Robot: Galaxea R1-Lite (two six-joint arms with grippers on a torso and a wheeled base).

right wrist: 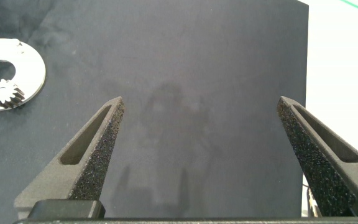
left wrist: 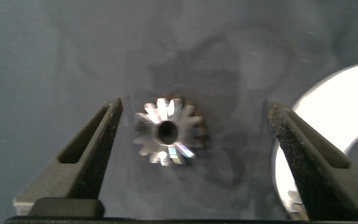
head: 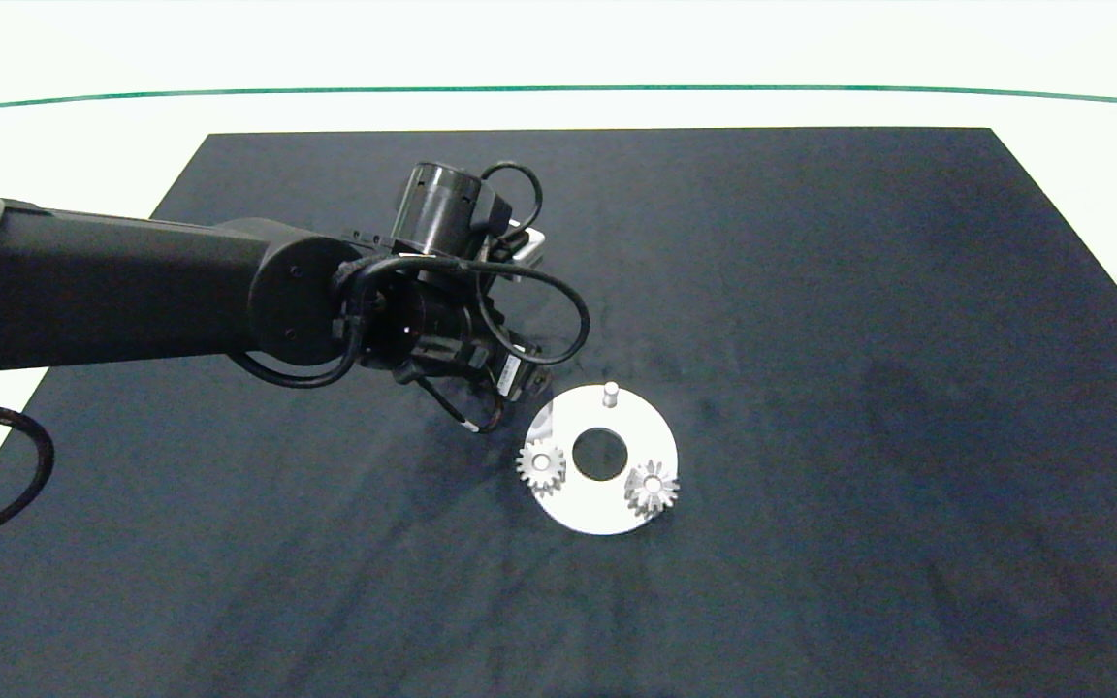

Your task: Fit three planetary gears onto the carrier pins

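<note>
The left pincer (left wrist: 191, 134) hangs spread wide over a loose gear (left wrist: 168, 131) on the dark mat (head: 811, 291) beside the disc (head: 607, 504); the right pincer (right wrist: 197, 134) gapes wide above bare mat, on the white worktop (head: 1082, 155).

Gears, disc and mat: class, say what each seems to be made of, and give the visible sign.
Gears: probably metal, polished; the teeth are silvery and throw bright glints.
Disc: likely bare metal; it is flat, pale and shiny, as is its bare pin.
Mat: seemingly a soft dark fabric or felt; it shows faint brushed smudges and no shine.
</note>
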